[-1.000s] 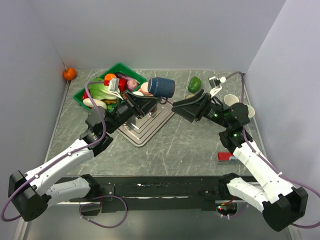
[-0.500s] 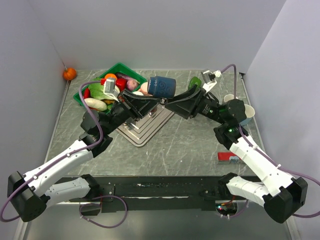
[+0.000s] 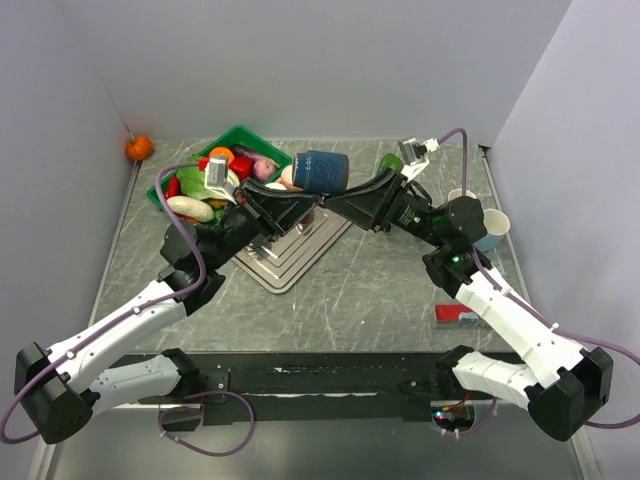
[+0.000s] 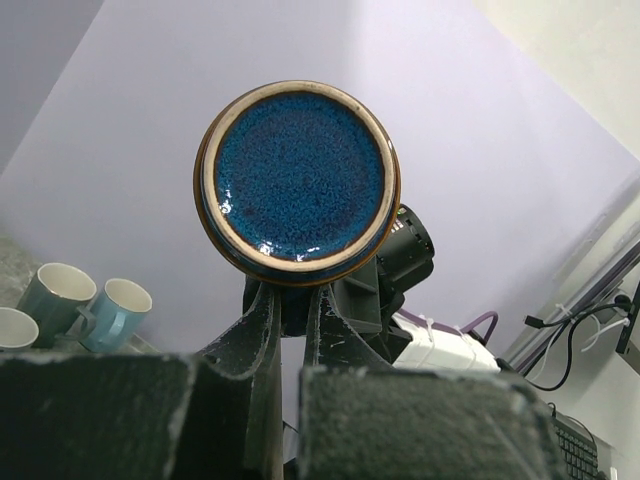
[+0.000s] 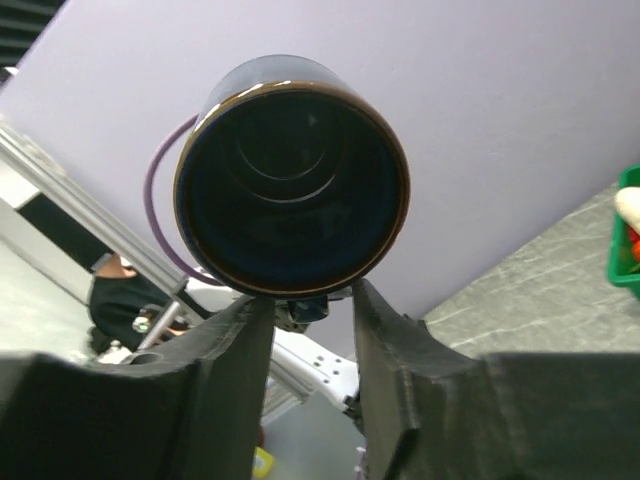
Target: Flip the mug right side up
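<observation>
Left gripper [image 3: 303,203] clenched on the sideways mug [image 3: 322,171]. Right gripper [image 3: 334,203] parted under the mug's mouth, vegetable basket [image 3: 190,159] well away on the table.

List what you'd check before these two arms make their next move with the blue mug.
1. Left gripper holding the mug: ok, pinched shut beneath it.
2. Mug lifted: ok, held in the air.
3. Mug right side up: not ok, it lies on its side, mouth sideways.
4. Right gripper lined up: ok, its jaws stand apart just under the mug's rim.
5. Right gripper touching the mug: cannot tell.
</observation>
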Tool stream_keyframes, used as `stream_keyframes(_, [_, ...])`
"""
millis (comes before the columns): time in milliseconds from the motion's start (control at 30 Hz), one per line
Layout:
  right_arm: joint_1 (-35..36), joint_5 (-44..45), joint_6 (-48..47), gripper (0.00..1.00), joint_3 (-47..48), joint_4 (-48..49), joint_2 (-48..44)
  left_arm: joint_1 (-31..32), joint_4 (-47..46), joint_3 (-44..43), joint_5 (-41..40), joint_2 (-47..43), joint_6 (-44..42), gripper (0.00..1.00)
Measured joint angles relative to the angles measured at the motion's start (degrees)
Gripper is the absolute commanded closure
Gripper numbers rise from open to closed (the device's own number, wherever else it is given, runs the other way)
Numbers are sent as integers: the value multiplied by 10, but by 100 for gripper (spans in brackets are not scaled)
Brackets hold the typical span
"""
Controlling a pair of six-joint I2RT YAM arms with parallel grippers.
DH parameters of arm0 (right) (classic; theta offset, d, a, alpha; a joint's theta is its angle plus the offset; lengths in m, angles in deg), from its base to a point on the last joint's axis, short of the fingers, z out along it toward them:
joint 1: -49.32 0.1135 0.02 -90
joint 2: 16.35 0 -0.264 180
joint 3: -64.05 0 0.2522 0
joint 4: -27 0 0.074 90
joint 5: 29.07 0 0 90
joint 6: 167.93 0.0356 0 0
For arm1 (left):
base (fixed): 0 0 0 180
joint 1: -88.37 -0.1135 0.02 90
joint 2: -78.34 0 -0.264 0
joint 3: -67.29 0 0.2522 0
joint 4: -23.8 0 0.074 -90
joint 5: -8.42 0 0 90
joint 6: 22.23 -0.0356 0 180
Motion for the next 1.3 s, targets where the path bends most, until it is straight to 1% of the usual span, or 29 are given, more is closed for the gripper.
stream_keyframes(33, [1,1,4,62,0,3,2,0,0,0,-1,0,0,99])
stream_keyframes(100, [2,3,17,64,0,11,8,0,-2,0,-5,0,0,99])
stream_keyframes(133, [3,4,23,68,0,14,11,0,-3,1,-6,1,0,99])
stream_keyframes(233, [4,5,43,72,2,26,21,0,-11,5,-12,3,1,99])
stream_keyframes(300, [4,8,54,71,2,29,24,-1,-20,10,-18,5,5,99])
stream_keyframes(333, [4,9,58,66,2,30,26,-1,-23,13,-21,5,8,99])
stream_keyframes(433, [5,12,68,62,2,33,28,0,-36,21,-25,5,14,99])
stream_keyframes(533, [5,14,76,60,2,33,31,0,-47,26,-26,4,20,99])
stream_keyframes(567, [5,15,77,63,2,33,31,0,-49,27,-27,4,21,99])
stream_keyframes(667, [7,19,84,79,2,36,31,0,-55,31,-29,4,25,99])
stream_keyframes(700, [7,21,85,86,2,37,31,0,-57,33,-30,4,27,99])
stream_keyframes(733, [8,22,85,99,2,37,31,0,-58,35,-32,5,29,99])
stream_keyframes(967, [9,30,85,100,2,41,36,2,-65,39,-45,4,43,98])
stream_keyframes(1000, [9,31,85,100,2,41,37,2,-65,39,-45,4,43,92])
stream_keyframes(1067, [9,32,84,100,2,40,36,2,-64,39,-45,4,42,87])
stream_keyframes(1100, [9,34,82,100,2,40,36,2,-63,39,-46,4,40,78])
stream_keyframes(1167, [10,38,76,100,2,33,33,2,-60,39,-48,4,36,68])
stream_keyframes(1200, [11,41,74,100,1,28,31,2,-56,39,-48,4,33,60])
stream_keyframes(1267, [11,56,66,100,1,15,25,5,-51,40,-40,4,24,52])
stream_keyframes(1300, [10,64,61,100,0,8,22,8,-48,40,-37,3,21,42])
